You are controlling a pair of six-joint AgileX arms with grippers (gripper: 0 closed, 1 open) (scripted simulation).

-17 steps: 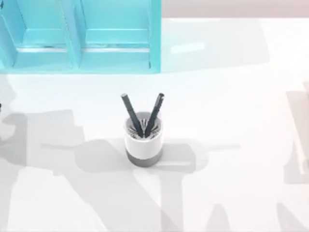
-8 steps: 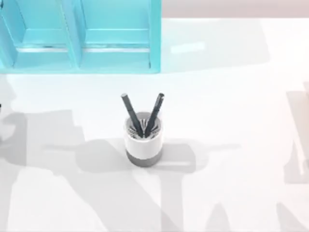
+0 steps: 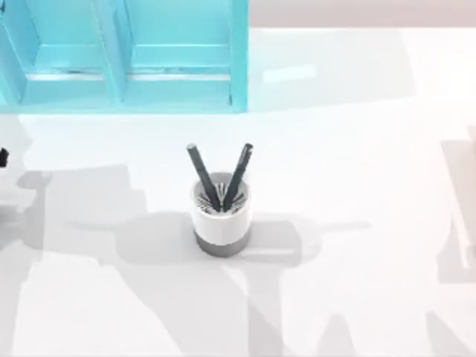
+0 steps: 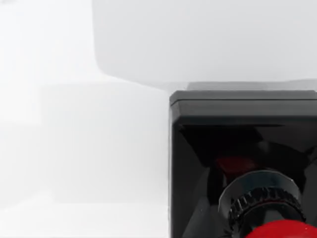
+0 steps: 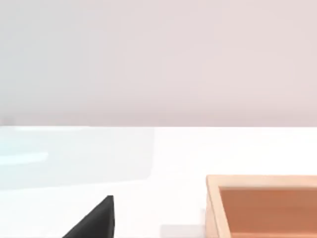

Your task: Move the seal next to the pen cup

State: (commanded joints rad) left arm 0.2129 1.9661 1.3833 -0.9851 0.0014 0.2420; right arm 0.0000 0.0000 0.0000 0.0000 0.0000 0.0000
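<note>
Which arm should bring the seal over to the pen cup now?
Left, most likely. The left wrist view shows the seal right up close, black block and red knob. The pen cup stands mid-table. The right wrist view faces a wooden box instead.

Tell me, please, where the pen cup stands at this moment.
In the top view the pen cup stands upright near the middle of the table, in front of the turquoise shelf.

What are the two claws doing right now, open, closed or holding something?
Left claw: right over the seal; whether it is open or closed cannot be told.
Right claw: cannot be told; its wrist view takes in a wooden box on the table.
</note>
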